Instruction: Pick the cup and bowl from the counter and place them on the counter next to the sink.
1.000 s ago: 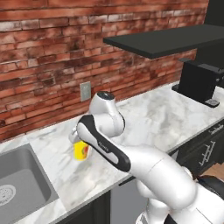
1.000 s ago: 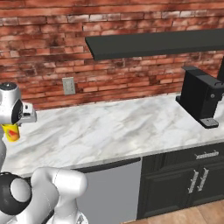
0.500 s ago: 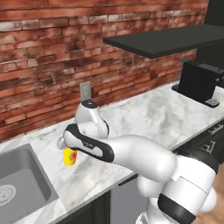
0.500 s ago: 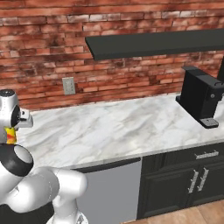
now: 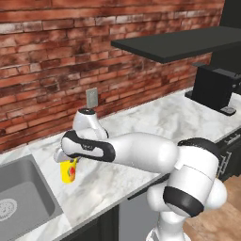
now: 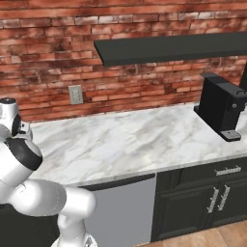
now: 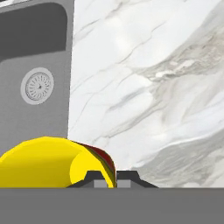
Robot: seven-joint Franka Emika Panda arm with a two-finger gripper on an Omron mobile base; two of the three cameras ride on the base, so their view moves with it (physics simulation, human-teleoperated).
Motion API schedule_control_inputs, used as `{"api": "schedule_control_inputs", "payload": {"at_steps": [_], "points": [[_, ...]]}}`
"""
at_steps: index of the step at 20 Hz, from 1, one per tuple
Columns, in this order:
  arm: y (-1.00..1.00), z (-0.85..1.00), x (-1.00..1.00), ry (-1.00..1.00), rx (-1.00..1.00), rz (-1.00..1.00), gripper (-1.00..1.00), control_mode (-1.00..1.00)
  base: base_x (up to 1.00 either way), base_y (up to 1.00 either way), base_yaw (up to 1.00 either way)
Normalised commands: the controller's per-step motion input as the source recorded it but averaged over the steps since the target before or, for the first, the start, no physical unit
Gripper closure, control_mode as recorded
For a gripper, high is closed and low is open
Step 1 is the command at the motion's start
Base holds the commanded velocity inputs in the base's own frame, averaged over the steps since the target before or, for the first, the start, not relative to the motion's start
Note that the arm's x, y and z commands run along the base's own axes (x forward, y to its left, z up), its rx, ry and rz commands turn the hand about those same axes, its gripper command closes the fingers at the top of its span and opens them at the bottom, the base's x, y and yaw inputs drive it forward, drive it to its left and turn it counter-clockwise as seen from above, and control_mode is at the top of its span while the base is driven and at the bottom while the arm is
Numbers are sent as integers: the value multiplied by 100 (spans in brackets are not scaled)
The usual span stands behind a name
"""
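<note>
Tool point(image 5: 68, 162) pinching the yellow cup point(image 5: 69, 170), lower left; we should lower it upright onto desk point(image 5: 108, 176) beside sink point(image 5: 23, 197).

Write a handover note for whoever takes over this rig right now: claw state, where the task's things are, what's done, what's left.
Claw: shut on the cup, pinching its rim; the cup hangs over the counter, just right of the sink.
Cup: yellow with a red mark, off the surface and not yet set down.
Bowl: not seen from where the base stands now; its place can't be told.
Counter further right carries a black coffee machine.
Done: cup picked and carried to the sink side.
Left: lower and release the cup beside the sink, then find the bowl and bring it there too.
</note>
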Motion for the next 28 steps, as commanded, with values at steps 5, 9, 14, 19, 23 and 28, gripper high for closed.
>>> {"api": "schedule_control_inputs", "payload": {"at_steps": [5, 9, 14, 19, 23, 28], "points": [[0, -23, 0, -7, -2, 0, 100, -100, 0, 0, 0], [0, -15, 0, -10, -5, 0, 100, -100, 0, 0, 0], [0, -24, 0, -7, -5, 0, 100, -100, 0, 0, 0], [0, -33, 0, -1, -1, 0, 100, -100, 0, 0, 0], [0, -34, 0, 0, 0, 0, 100, -100, 0, 0, 0], [0, -26, 0, -1, 0, 0, 100, -100, 0, 0, 0]]}}
